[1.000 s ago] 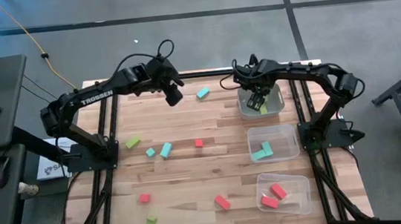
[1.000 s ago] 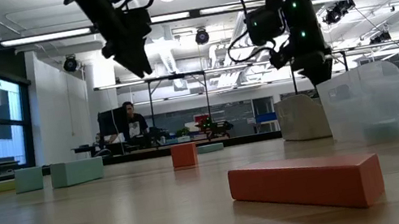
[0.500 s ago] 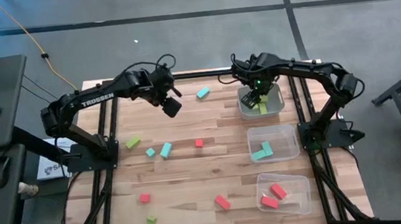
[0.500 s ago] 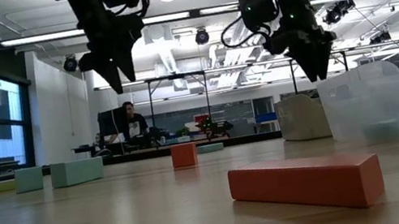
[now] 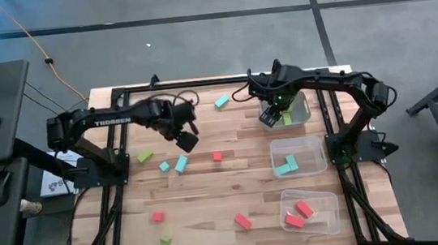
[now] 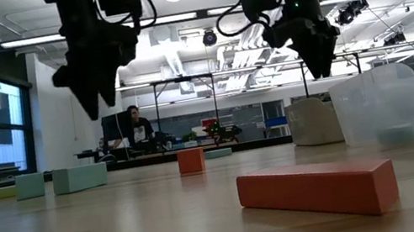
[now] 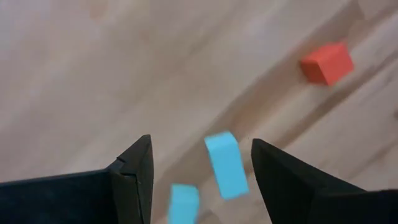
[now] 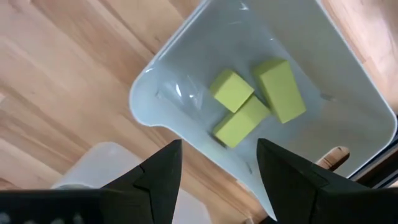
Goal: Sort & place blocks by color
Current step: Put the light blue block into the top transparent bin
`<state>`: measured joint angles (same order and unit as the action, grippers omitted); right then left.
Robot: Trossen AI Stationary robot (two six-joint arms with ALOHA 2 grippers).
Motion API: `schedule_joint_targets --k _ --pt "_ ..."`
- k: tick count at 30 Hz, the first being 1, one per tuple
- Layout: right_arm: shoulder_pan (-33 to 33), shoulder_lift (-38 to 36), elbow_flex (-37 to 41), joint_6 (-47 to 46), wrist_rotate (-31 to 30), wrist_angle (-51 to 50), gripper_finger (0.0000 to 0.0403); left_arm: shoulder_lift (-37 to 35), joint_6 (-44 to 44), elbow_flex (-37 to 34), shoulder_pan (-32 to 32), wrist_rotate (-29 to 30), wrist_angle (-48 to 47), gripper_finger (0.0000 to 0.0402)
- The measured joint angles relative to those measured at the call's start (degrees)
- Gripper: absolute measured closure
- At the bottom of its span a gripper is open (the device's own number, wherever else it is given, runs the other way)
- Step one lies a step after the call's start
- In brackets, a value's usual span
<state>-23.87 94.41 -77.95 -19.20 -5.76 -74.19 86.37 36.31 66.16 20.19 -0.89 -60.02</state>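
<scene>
Left gripper (image 5: 186, 139) is hanging above the table (image 5: 241, 177) left of centre, jaws about half open and empty. Its wrist camera is showing a light blue bar (image 7: 226, 165) and a light blue cube (image 7: 183, 203) on the wood below the gap, with a red-orange cube (image 7: 327, 63) farther off.

Right gripper (image 5: 270, 117) is hovering over the left edge of the far bin (image 5: 306, 112), fingers apart, carrying nothing. Three lime green blocks (image 8: 256, 102) are lying together inside that bin, touching each other.

Middle bin (image 5: 316, 146) is holding light blue blocks (image 5: 287, 165); near bin (image 5: 329, 205) is holding two red-orange blocks (image 5: 299, 214).

Loose pieces are sitting on the table:
- light blue block (image 5: 222, 102) at the far side, between the arms
- green bar (image 5: 145, 156) at the left
- red-orange bar (image 5: 242, 221) near centre, at the near side
- small red-orange cube (image 5: 158, 217) near left
- green pieces (image 5: 164, 244) at the near-left edge

Person (image 6: 137, 128) is sitting in the room behind.
</scene>
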Motion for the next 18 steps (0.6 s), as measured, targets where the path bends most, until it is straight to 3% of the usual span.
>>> schedule_joint_targets --k 7,18 --pt "1.80 0.00 0.00 0.15 -0.02 -0.17 0.0205 0.00 9.59 -1.73 -5.46 0.33 0.10 0.0209" --pt "4.46 0.00 0.00 0.15 -0.11 0.58 0.0205 3.90 16.52 -1.73 -10.74 3.00 0.35 0.0209"
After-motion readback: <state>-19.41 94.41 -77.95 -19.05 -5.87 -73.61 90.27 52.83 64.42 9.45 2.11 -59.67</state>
